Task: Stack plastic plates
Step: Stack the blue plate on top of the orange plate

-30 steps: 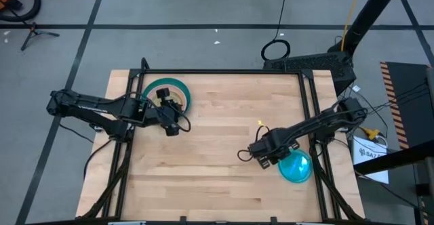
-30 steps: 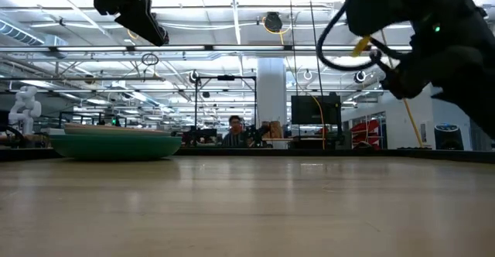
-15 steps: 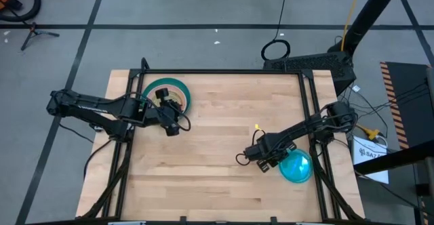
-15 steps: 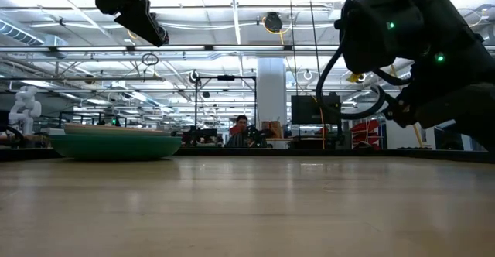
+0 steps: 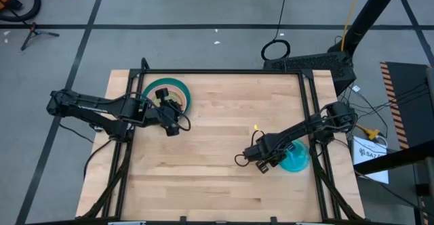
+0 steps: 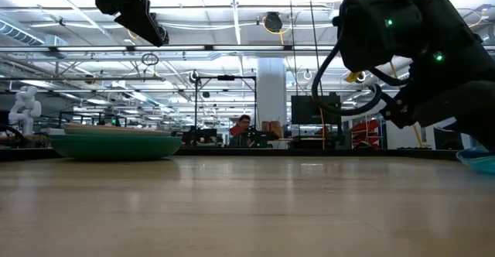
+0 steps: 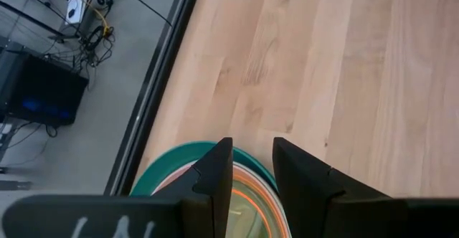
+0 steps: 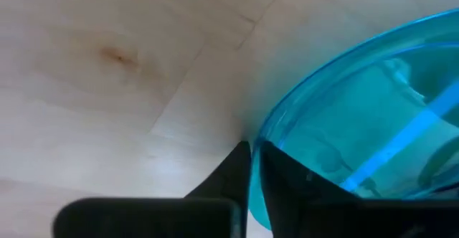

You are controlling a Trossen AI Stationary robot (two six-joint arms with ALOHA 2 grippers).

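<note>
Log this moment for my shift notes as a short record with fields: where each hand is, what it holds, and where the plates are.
left hand: hovering above the plate stack, fingers apart, empty
right hand: shut on rim of blue plate
blue plate position: near table's right edge
plate stack: far left of table, teal plate at bottom
stack status: blue plate not yet added

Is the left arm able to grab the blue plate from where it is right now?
Probably not. The left gripper hovers over the plate stack at the table's far left, while the blue plate sits across the table at the right edge, already pinched by the right gripper.
</note>
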